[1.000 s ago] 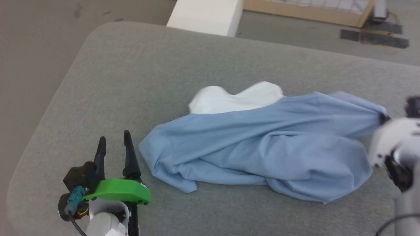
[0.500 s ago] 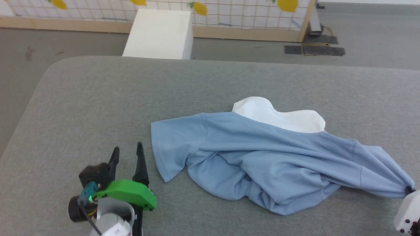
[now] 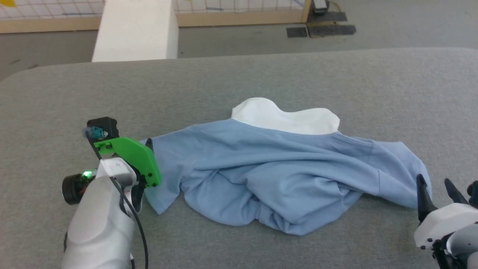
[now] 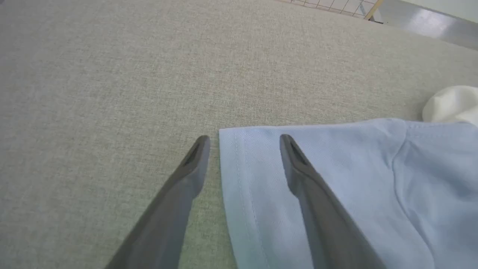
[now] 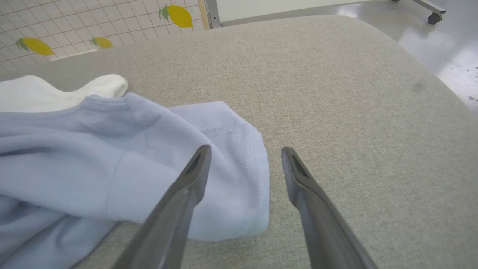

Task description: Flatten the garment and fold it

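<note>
The garment (image 3: 283, 175) is soft matt cloth — the table (image 3: 261, 74), rough-woven fabric.

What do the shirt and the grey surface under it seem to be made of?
Shirt: likely soft knit cloth, matte; fine pitted texture, stitched hem, loose folds.
Surface: seems woven upholstery fabric, matte grey; fine weave grain shows, corners rounded.

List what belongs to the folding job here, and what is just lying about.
Job: garment; left gripper and right gripper, both open; grey table beneath.
Lying about: white block; lemon-print panel; dark floor plates.
</note>
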Robot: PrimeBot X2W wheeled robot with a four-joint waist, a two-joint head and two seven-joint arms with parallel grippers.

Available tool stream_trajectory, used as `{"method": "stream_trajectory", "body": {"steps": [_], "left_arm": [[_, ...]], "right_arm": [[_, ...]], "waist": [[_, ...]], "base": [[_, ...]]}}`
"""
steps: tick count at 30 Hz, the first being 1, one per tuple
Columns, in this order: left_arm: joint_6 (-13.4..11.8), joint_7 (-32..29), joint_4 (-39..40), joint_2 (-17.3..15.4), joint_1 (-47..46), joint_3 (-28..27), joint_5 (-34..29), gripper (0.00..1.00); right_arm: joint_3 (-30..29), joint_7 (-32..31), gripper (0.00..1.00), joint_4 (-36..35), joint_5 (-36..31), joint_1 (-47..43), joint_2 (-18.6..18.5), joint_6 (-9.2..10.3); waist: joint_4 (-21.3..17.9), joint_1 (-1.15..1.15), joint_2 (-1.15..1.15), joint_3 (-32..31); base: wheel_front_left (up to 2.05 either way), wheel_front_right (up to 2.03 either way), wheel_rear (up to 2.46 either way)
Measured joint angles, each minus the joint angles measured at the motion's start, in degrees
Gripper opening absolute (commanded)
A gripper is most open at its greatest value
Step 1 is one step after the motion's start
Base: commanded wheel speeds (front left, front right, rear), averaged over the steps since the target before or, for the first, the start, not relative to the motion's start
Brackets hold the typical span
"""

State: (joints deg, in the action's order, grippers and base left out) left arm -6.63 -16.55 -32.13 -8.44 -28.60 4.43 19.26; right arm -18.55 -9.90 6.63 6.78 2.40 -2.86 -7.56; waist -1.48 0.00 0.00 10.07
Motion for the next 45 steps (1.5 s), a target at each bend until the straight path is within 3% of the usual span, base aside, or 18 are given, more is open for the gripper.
{"method": "stream_trajectory", "body": {"steps": [7, 12, 13, 15, 20, 29, 35, 41, 45], "left_arm": [[-2.1, -6.5, -5.3, -2.8, -3.1, -0.5, 0.0, 1.00], [-1.8, -11.1, -6.4, -4.0, -4.3, -0.8, 1.2, 1.00], [-1.3, -12.6, -6.5, -4.4, -4.5, -0.7, 1.4, 0.96], [0.1, -15.9, -6.5, -5.3, -4.9, -0.2, 1.6, 0.00], [3.2, -20.4, -4.4, -5.3, -4.6, 0.7, 4.0, 0.00], [3.6, -14.1, 4.0, -5.0, 2.2, 0.3, 4.3, 0.00], [4.1, -14.4, 7.3, -5.2, 4.5, 1.2, 4.4, 0.00], [4.1, -15.5, 9.0, -4.7, 5.2, 2.6, 4.4, 0.00], [4.6, -16.1, 9.6, -4.4, 5.2, 3.5, 4.6, 0.00]], "right_arm": [[3.8, 1.9, 1.00, -0.7, 0.9, 0.2, 0.0, 0.00], [4.9, 1.9, 1.00, -1.8, 1.4, 0.2, 0.0, 0.00], [4.9, 1.8, 1.00, -2.0, 1.4, 0.2, 0.0, 0.00], [5.1, 1.5, 1.00, -2.5, 1.4, 0.2, 0.0, 0.00], [4.7, 0.3, 1.00, -4.8, 0.7, 0.3, 0.0, 0.00], [3.3, -0.2, 1.00, -6.3, -5.2, 6.7, 0.0, 0.00], [2.9, -5.9, 1.00, 3.1, -8.1, 15.1, -2.6, 0.00], [2.4, -18.9, 1.00, 15.7, -6.8, 21.3, -5.8, 0.00], [3.3, -26.9, 1.00, 19.8, -5.8, 23.2, -6.6, 0.00]], "waist": [[-3.6, 0.00, 0.00, 2.4], [-5.6, 0.00, 0.00, 3.6], [-5.9, 0.00, 0.00, 3.7], [-6.3, 0.00, 0.00, 3.9], [-5.9, 0.00, 0.00, 3.7], [-3.0, 0.00, 0.00, 2.7], [-0.5, 0.00, 0.00, 2.4], [2.2, 0.00, 0.00, 2.8], [3.6, 0.00, 0.00, 3.2]], "base": [[0.00, 0.00, 0.00], [0.00, 0.00, 0.00], [0.00, 0.00, 0.00], [0.00, 0.00, 0.00], [0.00, 0.00, 0.00], [0.00, 0.00, 0.00], [0.00, 0.00, 0.00], [0.00, 0.00, 0.00], [0.00, 0.00, 0.00]]}}
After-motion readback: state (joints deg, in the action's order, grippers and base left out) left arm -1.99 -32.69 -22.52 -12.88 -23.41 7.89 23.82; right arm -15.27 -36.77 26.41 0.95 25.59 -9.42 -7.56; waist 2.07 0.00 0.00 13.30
